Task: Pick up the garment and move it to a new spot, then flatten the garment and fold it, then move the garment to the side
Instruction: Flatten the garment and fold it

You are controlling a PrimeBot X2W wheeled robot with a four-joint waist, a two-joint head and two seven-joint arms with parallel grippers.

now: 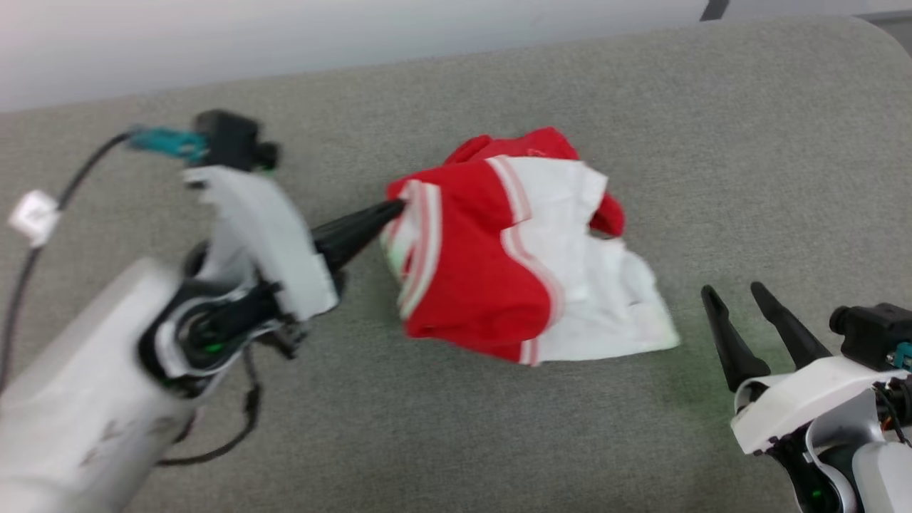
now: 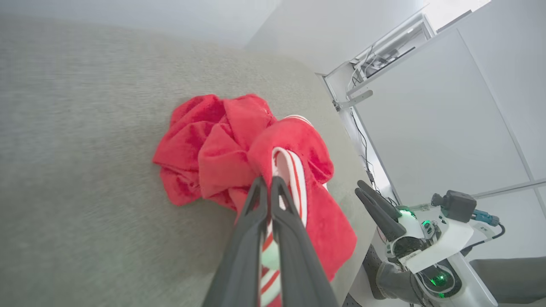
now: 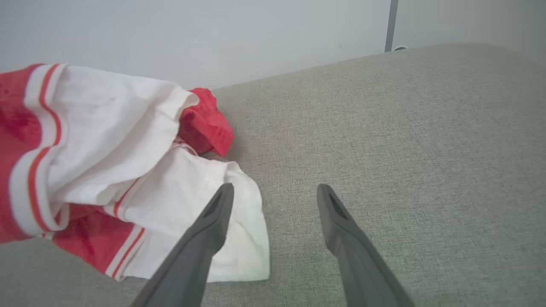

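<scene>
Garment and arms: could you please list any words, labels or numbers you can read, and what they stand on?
No text is readable.
Garment: visible folds bear striped trim, no letters.
White tag on the cable: blurred, unreadable.
Small strip on the right arm's white cover: marks too small to read.

Left claw (image 1: 397, 206): I see two long dark tapered fingers, white shell | wrist camera (image 1: 228, 139): black, teal plug, black cable (image 1: 84, 169), white tag (image 1: 32, 216) | right claw (image 1: 732, 288): same fingers, white shell, green light (image 2: 436, 280) | forearm (image 1: 71, 399): pale grey
</scene>
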